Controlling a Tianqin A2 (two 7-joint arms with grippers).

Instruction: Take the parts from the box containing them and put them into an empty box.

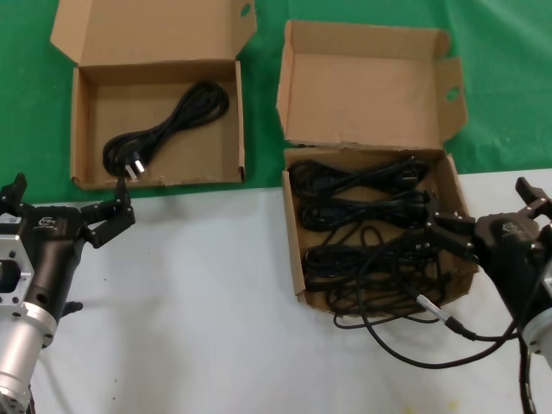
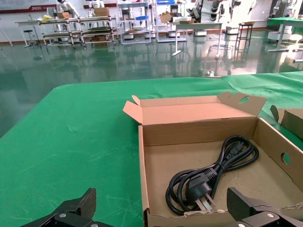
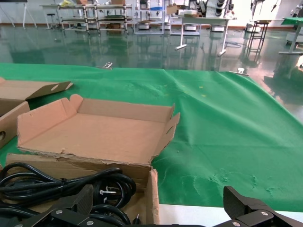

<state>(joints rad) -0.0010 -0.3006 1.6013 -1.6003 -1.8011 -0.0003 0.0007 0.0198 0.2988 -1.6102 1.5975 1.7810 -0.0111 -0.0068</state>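
At upper left of the head view, one black cord [image 1: 164,129] lies in the wide box [image 1: 90,121]; the rest [image 1: 362,216] fill the square box [image 1: 296,250] at centre right. Left claw [image 1: 110,216] and right claw [image 1: 444,235] both gape wide, holding nothing.

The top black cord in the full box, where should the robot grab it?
Probably at the middle of the top cord, where the looped strands run bunched together. The right hand, open at the box's right edge, could move left over the cord and tilt down, fingers across the bundle.
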